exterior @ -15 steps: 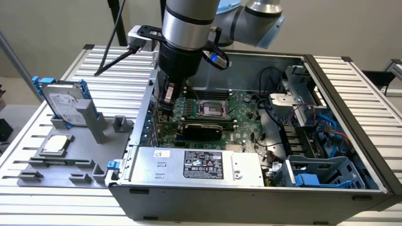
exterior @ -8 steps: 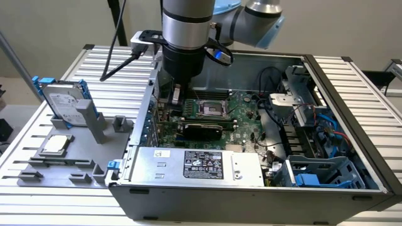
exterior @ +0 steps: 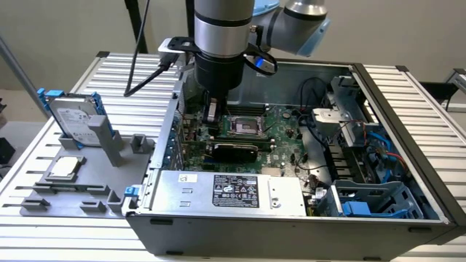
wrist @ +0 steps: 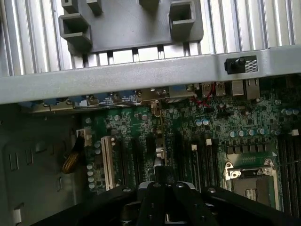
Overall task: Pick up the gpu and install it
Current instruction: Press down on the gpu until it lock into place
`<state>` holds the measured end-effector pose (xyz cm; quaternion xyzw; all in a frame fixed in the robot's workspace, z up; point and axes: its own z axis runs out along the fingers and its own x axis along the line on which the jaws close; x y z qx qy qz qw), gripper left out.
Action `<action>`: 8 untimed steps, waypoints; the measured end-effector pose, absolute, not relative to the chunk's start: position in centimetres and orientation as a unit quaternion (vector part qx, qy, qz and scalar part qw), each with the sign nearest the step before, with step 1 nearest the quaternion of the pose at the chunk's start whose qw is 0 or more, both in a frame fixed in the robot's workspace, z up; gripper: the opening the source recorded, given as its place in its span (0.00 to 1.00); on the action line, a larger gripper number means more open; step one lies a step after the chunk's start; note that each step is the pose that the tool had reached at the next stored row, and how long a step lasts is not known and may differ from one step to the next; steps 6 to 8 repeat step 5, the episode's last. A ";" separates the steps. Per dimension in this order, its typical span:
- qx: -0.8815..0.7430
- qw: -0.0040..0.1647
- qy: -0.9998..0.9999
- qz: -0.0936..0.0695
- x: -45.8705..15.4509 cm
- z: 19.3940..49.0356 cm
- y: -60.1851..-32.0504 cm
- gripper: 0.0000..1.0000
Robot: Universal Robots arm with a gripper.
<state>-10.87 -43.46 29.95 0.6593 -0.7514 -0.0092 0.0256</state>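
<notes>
While the tool (exterior: 211, 112), its jaws shut, hangs inside the computer case (exterior: 407, 103), the gpu (exterior: 233, 148) sits on the motherboard (exterior: 280, 131)

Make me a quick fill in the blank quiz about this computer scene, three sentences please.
1. The gripper hangs over the green ____ inside the open case.
2. The hard drive has ____ rails.
3. The hard drive stands upright in a gray holder, on the exterior view's ____ of the case.

Missing words: motherboard; blue; left.
</notes>
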 end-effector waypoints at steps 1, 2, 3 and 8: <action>0.659 0.026 -0.751 -0.009 -10.9 30.0 -43.5 0.11; 0.659 0.026 -0.751 -0.009 -10.9 30.0 -43.5 0.11; 0.659 0.026 -0.751 -0.009 -10.9 30.0 -43.5 0.11; 0.659 0.026 -0.751 -0.009 -10.9 30.0 -43.5 0.11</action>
